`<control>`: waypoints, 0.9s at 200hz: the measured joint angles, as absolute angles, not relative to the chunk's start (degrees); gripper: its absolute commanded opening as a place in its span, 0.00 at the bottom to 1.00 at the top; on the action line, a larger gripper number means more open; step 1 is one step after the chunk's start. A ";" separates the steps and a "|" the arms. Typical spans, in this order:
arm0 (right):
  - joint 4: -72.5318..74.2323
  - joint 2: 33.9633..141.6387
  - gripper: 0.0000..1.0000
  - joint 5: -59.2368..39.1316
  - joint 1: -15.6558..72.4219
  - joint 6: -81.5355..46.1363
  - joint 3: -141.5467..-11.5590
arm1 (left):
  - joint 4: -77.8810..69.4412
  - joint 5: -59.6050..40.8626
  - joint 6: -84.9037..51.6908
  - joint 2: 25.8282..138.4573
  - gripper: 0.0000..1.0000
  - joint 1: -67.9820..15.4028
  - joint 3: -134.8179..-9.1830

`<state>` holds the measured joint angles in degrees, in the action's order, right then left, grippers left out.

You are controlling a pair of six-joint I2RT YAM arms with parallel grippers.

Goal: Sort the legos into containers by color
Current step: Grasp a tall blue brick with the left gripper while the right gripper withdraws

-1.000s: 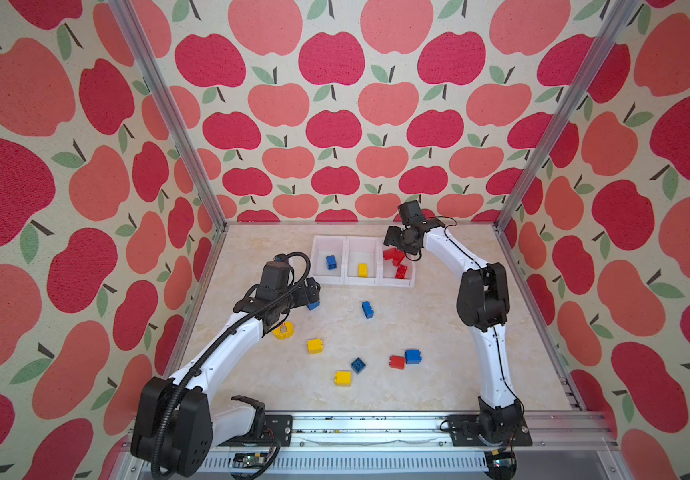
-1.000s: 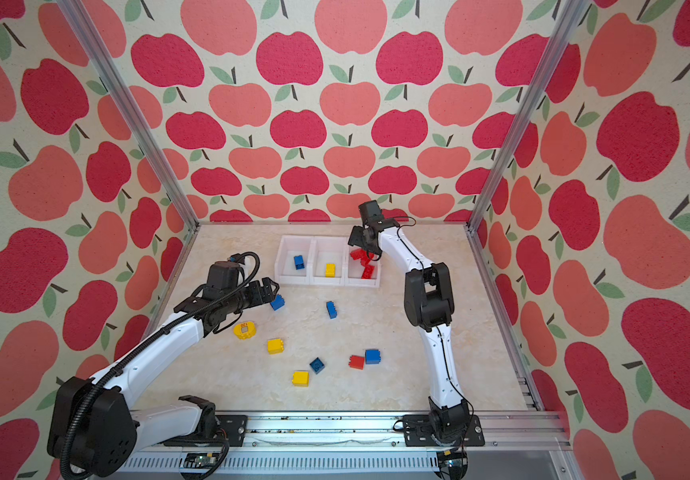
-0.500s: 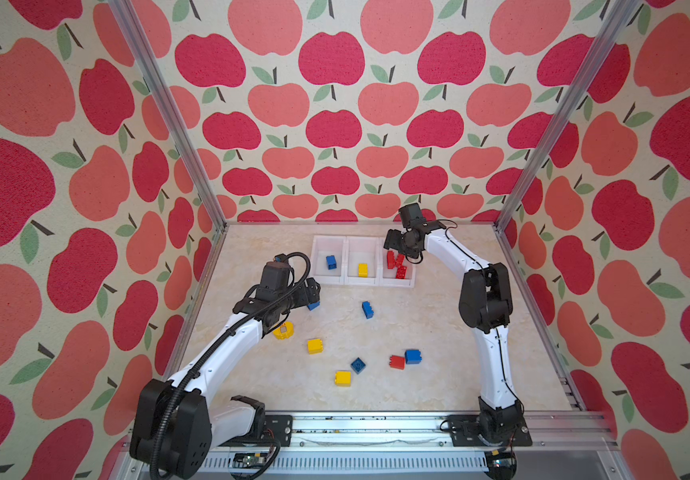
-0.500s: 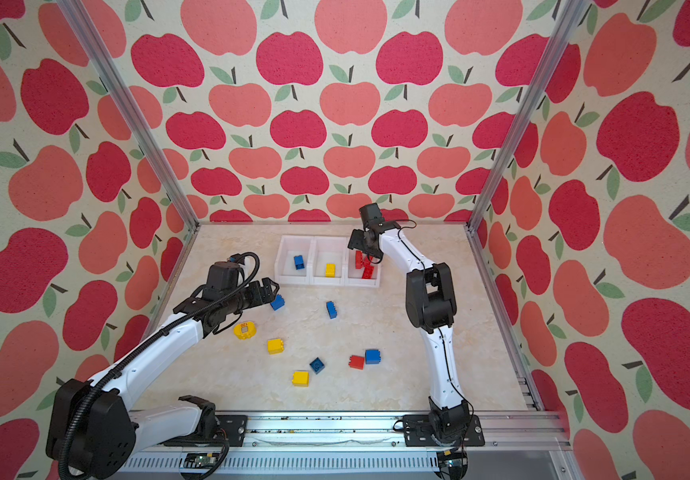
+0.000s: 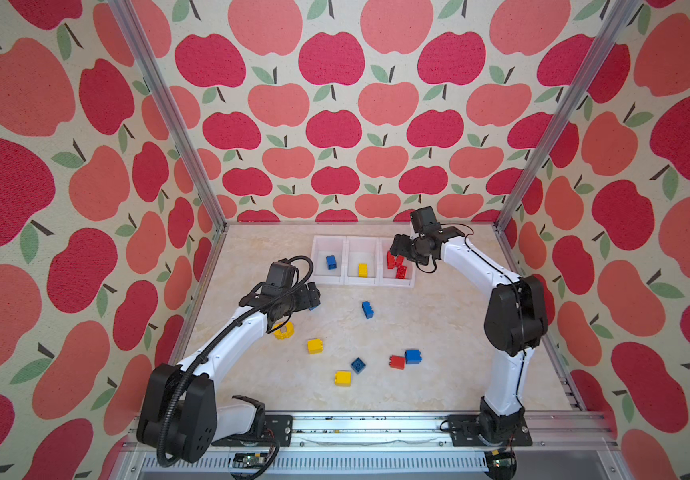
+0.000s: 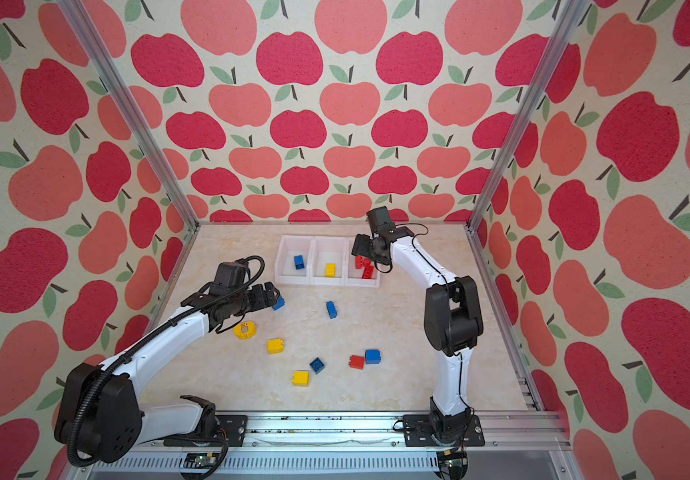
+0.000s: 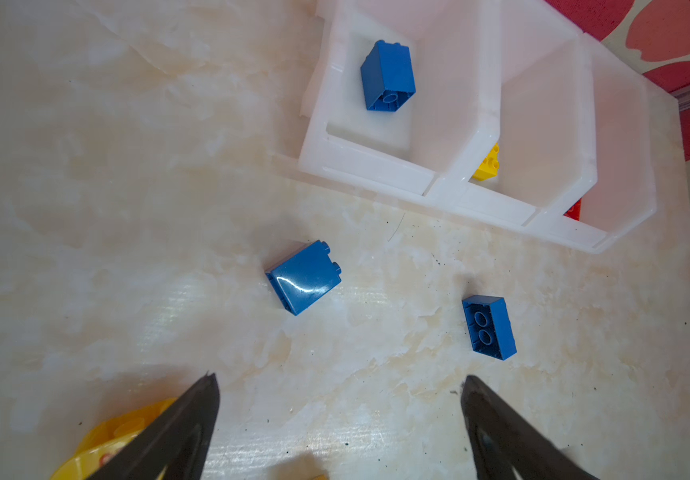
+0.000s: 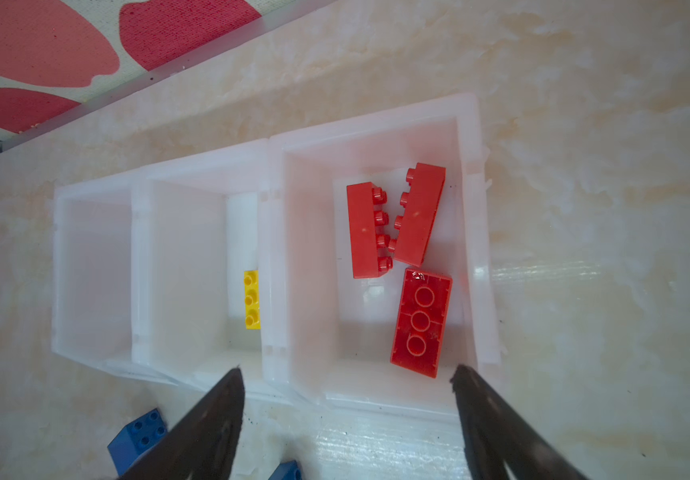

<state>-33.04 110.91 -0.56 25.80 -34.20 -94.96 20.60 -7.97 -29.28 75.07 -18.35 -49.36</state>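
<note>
The containers (image 5: 328,281), three white bins joined in a row, stand close to the far edge of the table (image 5: 451,324), about midway along it. The bin toward the left edge holds a single blue brick (image 5: 331,262). The middle one holds a yellow brick (image 5: 362,269). The one toward the right edge holds three red bricks (image 8: 364,232), two on their sides with studs facing each other and the third upside down. The right gripper (image 8: 346,369) hangs above that red-filled bin, its fingers (image 8: 218,419) spread wide with nothing between them. The left gripper (image 7: 339,377) hovers over the table toward the left edge, jaws likewise wide and empty. A tipped blue brick (image 7: 304,276) lies on its side just ahead of the fingertips, not touching them. The other legos lie loose on the table. A long blue brick (image 5: 367,309) sits near the middle, and a round yellow piece (image 6: 244,329) with a grey square lies beside the left arm, with a yellow block (image 5: 314,345) near it. Toward the near edge are a lower yellow block (image 5: 342,378), a dark blue brick (image 5: 358,365), and a red block (image 5: 396,362) just beside a bright blue block (image 5: 412,356).
</note>
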 measured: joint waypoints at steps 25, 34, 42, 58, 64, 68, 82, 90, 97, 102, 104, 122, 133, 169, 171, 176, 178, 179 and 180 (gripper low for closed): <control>-32.86 106.85 0.82 -1.21 26.52 -33.80 -89.71 | 23.88 -6.92 -30.15 79.29 0.91 -19.16 -53.43; -32.91 105.45 0.82 -1.28 26.72 -33.56 -87.88 | 25.28 -6.39 -30.50 81.08 0.91 -19.42 -55.35; -32.86 104.33 0.82 -1.39 26.94 -33.41 -86.35 | 26.89 -5.96 -30.87 82.87 0.90 -19.51 -57.41; -33.06 102.00 0.83 -1.65 27.11 -33.12 -83.24 | 29.63 -5.13 -31.97 85.91 0.89 -19.75 -61.01; -33.15 101.14 0.83 -1.65 27.11 -32.99 -82.24 | 30.57 -4.89 -32.36 86.94 0.89 -19.77 -62.19; -33.19 100.60 0.83 -1.65 27.11 -32.97 -81.67 | 31.07 -4.84 -32.62 87.48 0.89 -19.77 -62.78; -33.63 98.50 0.84 -1.61 27.11 -32.75 -79.59 | 32.88 -4.71 -33.93 89.21 0.88 -19.77 -64.62; -34.00 97.23 0.85 -1.61 27.11 -32.58 -78.50 | 33.78 -4.69 -34.76 90.08 0.88 -19.77 -65.45; -34.39 96.07 0.86 -1.61 27.11 -32.42 -77.62 | 34.57 -4.69 -35.44 90.96 0.88 -19.77 -66.13; -34.54 95.33 0.87 -1.63 27.11 -32.36 -77.06 | 34.94 -4.71 -35.88 91.39 0.87 -19.77 -66.41; -34.57 95.00 0.87 -1.61 27.11 -32.32 -76.82 | 35.05 -4.71 -36.23 91.66 0.87 -19.77 -66.54; -35.18 92.31 0.88 -1.61 27.11 -31.94 -74.67 | 36.34 -4.73 -38.11 93.62 0.86 -19.77 -67.53; -35.51 90.85 0.89 -1.63 27.11 -31.83 -73.41 | 37.12 -4.73 -39.24 95.09 0.86 -19.86 -68.25; -35.99 88.09 0.89 -1.61 27.11 -31.55 -69.95 | 39.03 -3.20 -41.54 100.01 0.83 -20.86 -71.46; -35.99 88.03 0.90 -1.63 27.11 -31.55 -69.80 | 39.07 -3.09 -41.65 100.22 0.82 -20.91 -71.61; -36.10 87.94 0.90 -1.61 27.11 -31.55 -69.54 | 39.22 -2.83 -42.02 100.79 0.82 -20.97 -71.96; -36.12 87.90 0.90 -1.63 27.11 -31.53 -69.43 | 39.27 -2.74 -42.19 100.99 0.82 -21.06 -72.10; -36.12 87.88 0.90 -1.63 27.11 -31.53 -69.38 | 39.29 -2.72 -42.17 101.06 0.82 -21.08 -72.14; -36.12 87.85 0.90 -1.61 27.11 -31.53 -69.34 | 39.29 -2.70 -42.17 101.12 0.82 -21.10 -72.20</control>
<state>-36.12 87.85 -1.61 27.11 -31.53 -69.34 39.29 -2.70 -42.17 101.12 -21.10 -72.20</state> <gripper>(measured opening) 0.894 0.826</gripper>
